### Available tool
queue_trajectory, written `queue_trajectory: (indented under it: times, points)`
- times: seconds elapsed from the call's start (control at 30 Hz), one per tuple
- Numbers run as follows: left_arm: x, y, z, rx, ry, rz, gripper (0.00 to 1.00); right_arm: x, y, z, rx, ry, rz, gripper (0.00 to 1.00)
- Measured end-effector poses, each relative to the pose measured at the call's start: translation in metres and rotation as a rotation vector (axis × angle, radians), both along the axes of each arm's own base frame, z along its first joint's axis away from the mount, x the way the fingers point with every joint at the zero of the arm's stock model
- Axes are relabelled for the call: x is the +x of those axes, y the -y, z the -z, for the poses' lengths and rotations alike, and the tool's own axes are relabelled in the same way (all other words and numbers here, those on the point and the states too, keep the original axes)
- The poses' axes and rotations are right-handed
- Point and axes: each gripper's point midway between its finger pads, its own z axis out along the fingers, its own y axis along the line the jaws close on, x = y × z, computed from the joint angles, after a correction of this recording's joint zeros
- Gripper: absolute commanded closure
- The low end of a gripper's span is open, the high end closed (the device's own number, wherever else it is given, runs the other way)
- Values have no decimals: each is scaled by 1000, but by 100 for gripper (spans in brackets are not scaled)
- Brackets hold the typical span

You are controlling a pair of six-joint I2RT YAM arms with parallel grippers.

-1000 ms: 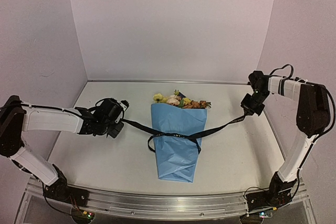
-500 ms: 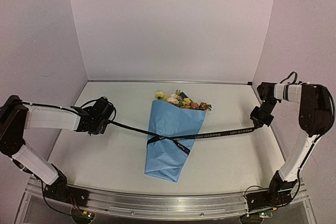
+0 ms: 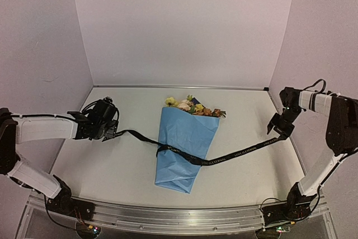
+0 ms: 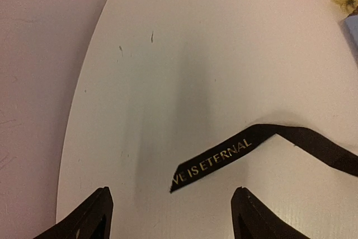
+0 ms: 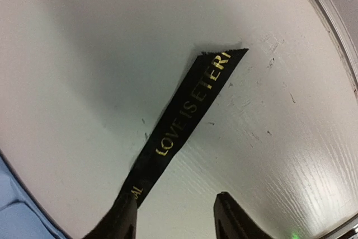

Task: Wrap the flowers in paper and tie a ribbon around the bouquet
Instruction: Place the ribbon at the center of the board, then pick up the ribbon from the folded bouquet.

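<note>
This is a robotics lab test cell. Plain pale lilac walls (image 3: 184,26) box in a white surface (image 3: 112,166) on three sides. An aluminium rail (image 3: 179,215) runs along its near edge, with two robot arm bases (image 3: 62,201) bolted to it and small status lights (image 3: 93,229) glowing beside them.

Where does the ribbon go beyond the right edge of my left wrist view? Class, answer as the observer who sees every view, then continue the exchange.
Observer: The ribbon crosses the bouquet about midway along it.
Operator: And its other end?
Observer: It lies on the table by the open right jaws, not gripped.
Operator: Which way does the bouquet point?
Observer: Flowers at the far end, narrow tip at the near end.
</note>
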Motion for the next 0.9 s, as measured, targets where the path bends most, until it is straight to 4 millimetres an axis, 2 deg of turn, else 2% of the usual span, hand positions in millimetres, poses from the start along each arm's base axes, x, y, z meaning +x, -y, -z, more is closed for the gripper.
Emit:
queue_trajectory:
  times: [0.1,0.17,0.23,0.3,0.37,0.5,0.63,0.73,0.9]
  points:
    - [2,14,-30,-84,76,79,25,-2,-11,-16,27,54,-52,34]
    - [3,28,-49,-127,116,176,28,-2,-28,-27,55,100,-135,33]
    - [1,51,-61,-153,131,340,28,0,-56,-38,91,156,-257,32]
    - [-4,74,-61,-155,126,496,30,0,-87,-43,113,216,-400,32]
    - [-13,97,-51,-139,93,665,30,-6,-119,-44,140,265,-545,32]
    - [-27,130,-19,-95,2,916,31,-32,-182,-29,203,333,-834,33]
    - [-36,150,12,-54,-95,1080,31,-57,-225,-21,245,380,-1058,32]
    - [-34,166,23,-20,-120,1172,31,-72,-259,-19,260,439,-1240,31]
    - [-33,178,42,44,-148,1270,32,-99,-295,-6,255,467,-1483,29]
